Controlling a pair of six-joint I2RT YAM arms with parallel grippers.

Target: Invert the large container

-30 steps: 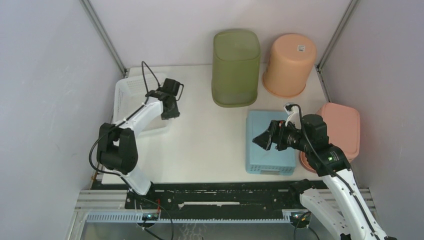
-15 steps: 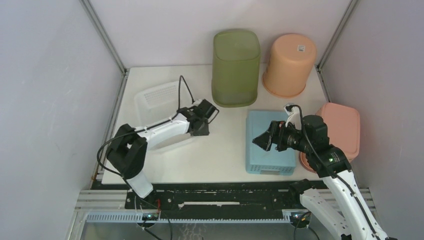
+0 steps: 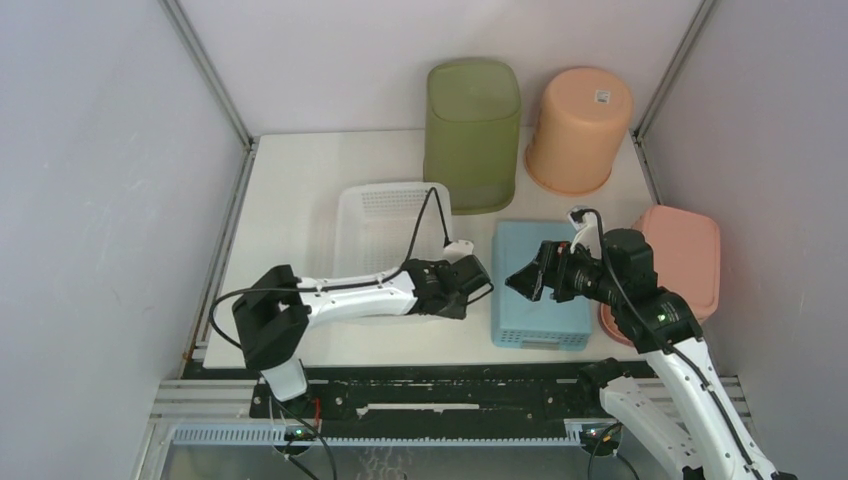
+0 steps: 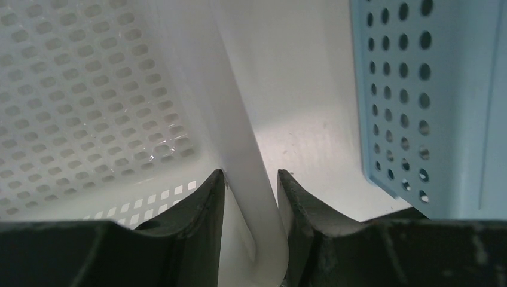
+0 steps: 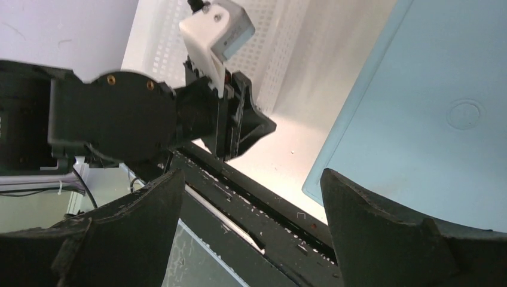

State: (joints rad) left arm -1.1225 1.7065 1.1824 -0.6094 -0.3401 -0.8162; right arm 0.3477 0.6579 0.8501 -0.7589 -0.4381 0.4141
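A robot lab cell: blank grey walls, aluminium posts, arms bolted at a white table.

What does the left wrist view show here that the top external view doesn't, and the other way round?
Only the left wrist: the left jaws closed on the wall of the white basket, one inside and one outside, and the holes in the side of the blue basket close up. Only the top: the green bin, orange bucket, pink bin, both arms, and the right jaws open over the blue basket. Both: the white basket, the blue basket beside it but apart, and the table.
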